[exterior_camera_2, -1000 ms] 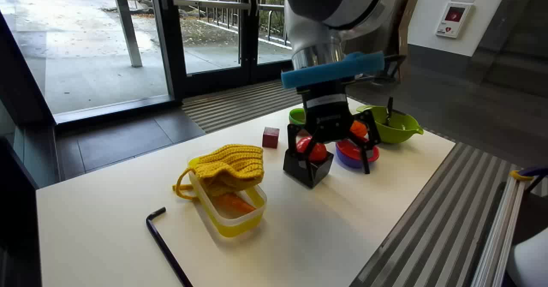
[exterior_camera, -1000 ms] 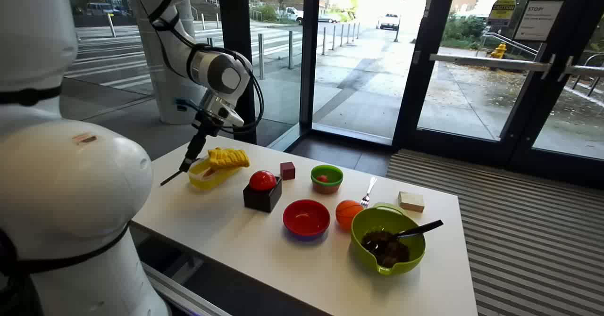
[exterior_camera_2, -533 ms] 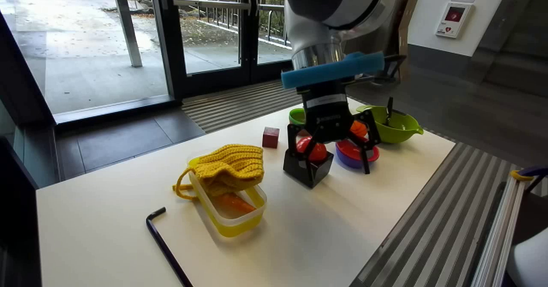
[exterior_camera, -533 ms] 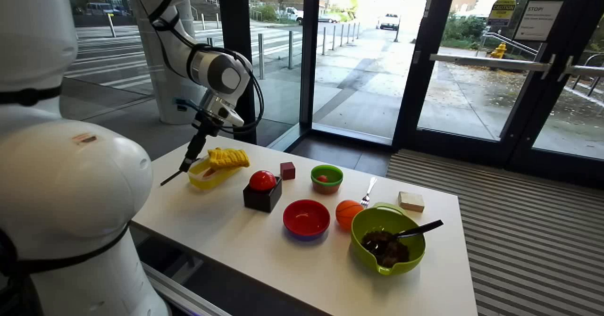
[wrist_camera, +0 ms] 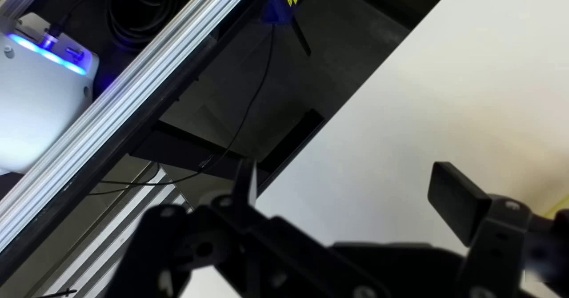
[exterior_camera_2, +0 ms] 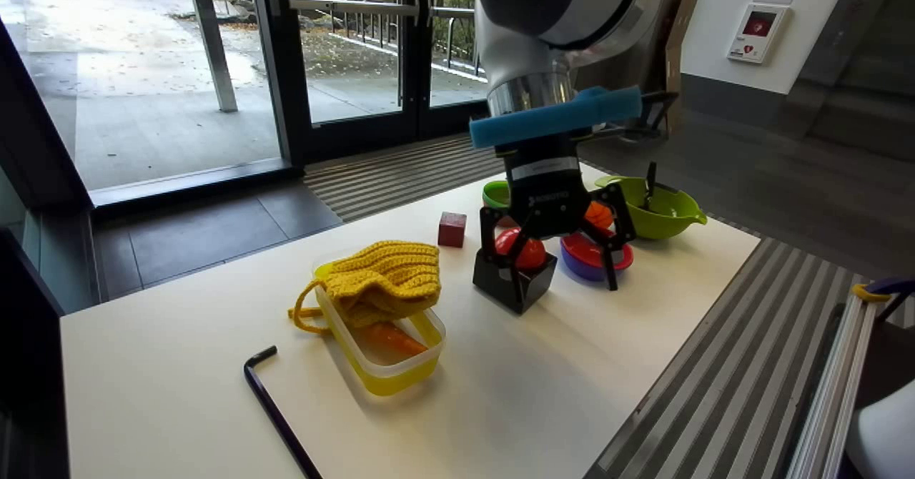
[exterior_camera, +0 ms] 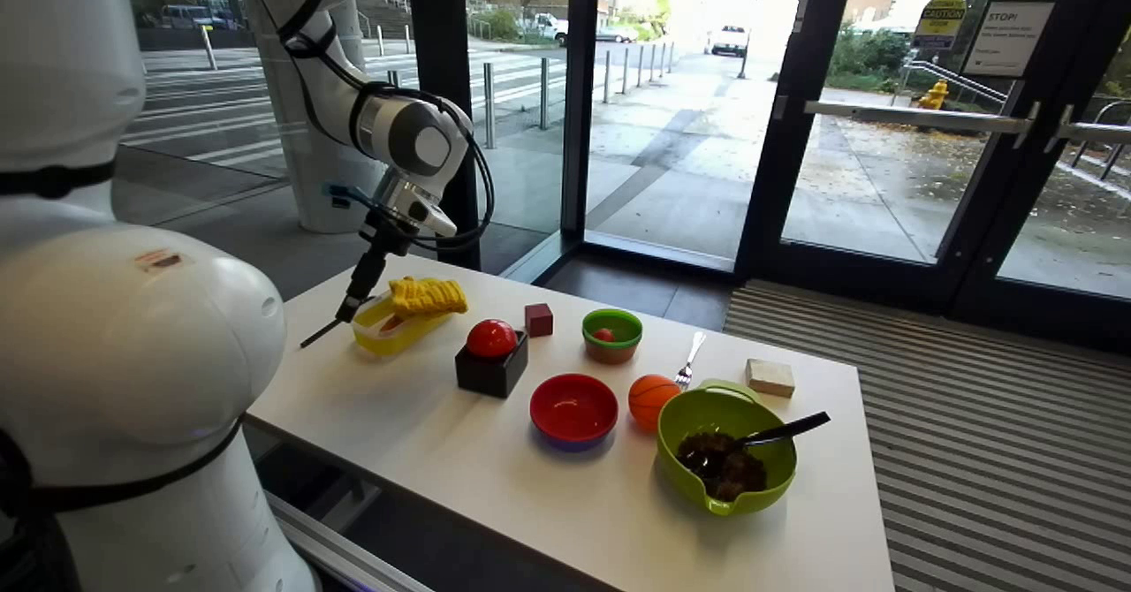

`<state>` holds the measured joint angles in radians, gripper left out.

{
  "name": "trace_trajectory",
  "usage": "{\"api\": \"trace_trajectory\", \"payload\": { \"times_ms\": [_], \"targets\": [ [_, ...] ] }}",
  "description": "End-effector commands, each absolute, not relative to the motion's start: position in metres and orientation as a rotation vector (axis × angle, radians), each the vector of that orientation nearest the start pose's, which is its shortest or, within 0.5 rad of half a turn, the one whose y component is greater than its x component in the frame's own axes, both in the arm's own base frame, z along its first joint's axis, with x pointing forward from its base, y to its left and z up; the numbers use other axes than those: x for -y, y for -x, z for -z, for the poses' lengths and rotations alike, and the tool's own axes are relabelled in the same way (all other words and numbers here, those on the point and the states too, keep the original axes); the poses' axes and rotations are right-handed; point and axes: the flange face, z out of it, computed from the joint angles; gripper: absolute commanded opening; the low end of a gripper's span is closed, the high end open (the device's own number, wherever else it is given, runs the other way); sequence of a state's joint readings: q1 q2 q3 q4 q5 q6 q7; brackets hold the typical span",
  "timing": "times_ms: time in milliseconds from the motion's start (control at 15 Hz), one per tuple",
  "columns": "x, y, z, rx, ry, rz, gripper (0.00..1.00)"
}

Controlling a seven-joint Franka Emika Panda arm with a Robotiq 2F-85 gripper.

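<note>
The gripper (exterior_camera_2: 565, 289) is hovering over the table (exterior_camera_2: 515, 393) near the yellow box (exterior_camera_2: 393, 383), its jaws standing wide apart and holding nothing. In an exterior view, the knit (exterior_camera_2: 392, 275) is lying across the far end of the yellow box, an orange piece (exterior_camera_2: 397, 339) is resting inside its near end, and the black rod (exterior_camera_2: 281, 417) is lying to the left. No grasp is under way; whether handling is starting or ending, the pictures are not telling.
</note>
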<state>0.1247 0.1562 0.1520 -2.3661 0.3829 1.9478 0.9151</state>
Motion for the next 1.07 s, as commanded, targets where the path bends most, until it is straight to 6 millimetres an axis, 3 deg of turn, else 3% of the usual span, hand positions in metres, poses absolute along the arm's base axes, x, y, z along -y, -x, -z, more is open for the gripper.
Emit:
{"api": "trace_trajectory", "payload": {
  "times_ms": [0,400,733,1000],
  "targets": [
    [-0.146,-0.417,-0.234,-1.287,2.730,-1.024,1.00],
    [-0.144,-0.420,-0.238,-1.310,2.738,-0.963,1.00],
    [-0.116,-0.452,-0.302,-1.403,2.704,-0.526,1.00],
    [-0.082,-0.459,-0.363,-1.447,2.664,-0.222,1.00]
  ]
}}
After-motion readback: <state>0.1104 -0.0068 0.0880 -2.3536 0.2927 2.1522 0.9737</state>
